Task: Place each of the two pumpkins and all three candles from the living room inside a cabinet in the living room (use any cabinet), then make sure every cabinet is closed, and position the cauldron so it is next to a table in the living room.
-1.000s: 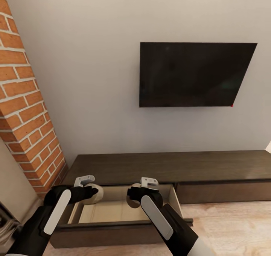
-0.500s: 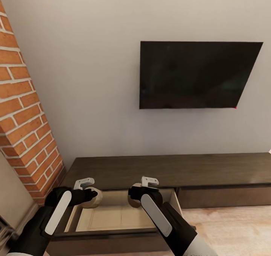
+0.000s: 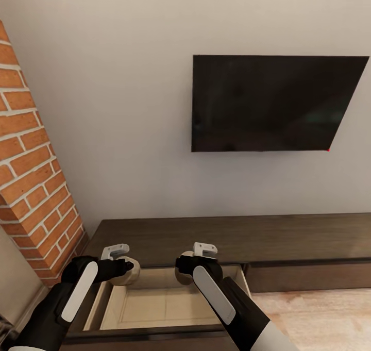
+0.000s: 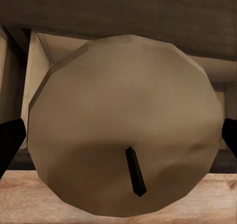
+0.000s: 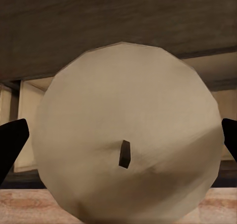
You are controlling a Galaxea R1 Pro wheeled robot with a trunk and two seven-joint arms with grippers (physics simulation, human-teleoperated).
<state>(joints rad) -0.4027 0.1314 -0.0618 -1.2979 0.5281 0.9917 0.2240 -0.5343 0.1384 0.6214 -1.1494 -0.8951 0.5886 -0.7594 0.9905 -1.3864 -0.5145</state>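
Two candles are in hand at this moment, one in each arm, both held over the open drawer at the left end of the cabinet. The left hand is clamped on one candle, whose pale rounded top and dark wick face the left wrist camera, with dark fingers at either side of it. The right hand is clamped on the other candle in the same way, above the far right part of the drawer's pale wood interior. The drawer looks empty in the part that is visible, with its dark front edge nearest the robot. A dark television hangs on the wall above, and a brick column stands to the left. The step appears to be stowing candles. The next move calls for lowering both hands into the drawer, clear of its walls, before parting the fingers so that the candles settle upright and do not roll.
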